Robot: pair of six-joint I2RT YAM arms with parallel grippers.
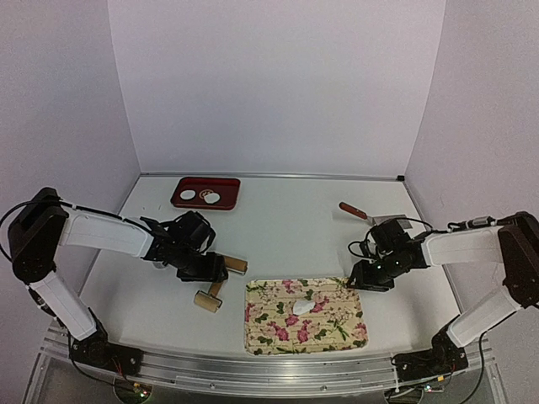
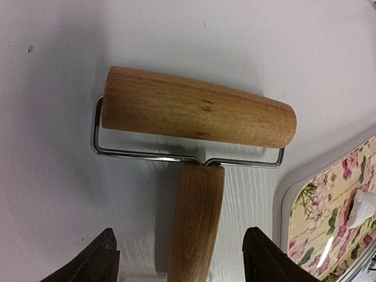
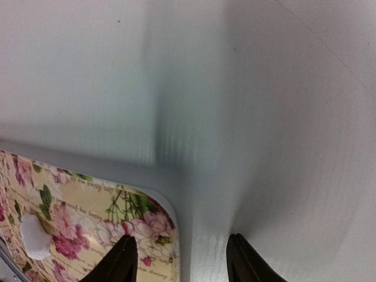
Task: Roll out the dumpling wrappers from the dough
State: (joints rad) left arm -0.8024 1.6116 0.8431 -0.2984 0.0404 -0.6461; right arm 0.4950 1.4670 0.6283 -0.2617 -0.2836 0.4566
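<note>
White tabletop (image 1: pixel 295 227) and pale lilac walls are framing the scene, with a floral mat (image 1: pixel 337 324) lying at the near edge between the two arms. Faint script is running among its pink roses, too small to read. A white dough lump (image 1: pixel 304 305) is sitting near the mat's middle. The dumpling wrappers (image 1: pixel 187 194), two white discs, are lying in a red tray (image 1: pixel 227 189) well beyond the mat's far left corner. Just left of the mat a wooden roller (image 2: pixel 200 114) is lying flat, and the left gripper (image 2: pixel 182 264) is straddling its handle, jaws apart with gaps either side. The right gripper (image 3: pixel 179 258) is hovering over the mat's far right corner, jaws apart and holding nothing. A wooden-handled scraper (image 1: pixel 360 213) is resting beyond the mat's right end.
</note>
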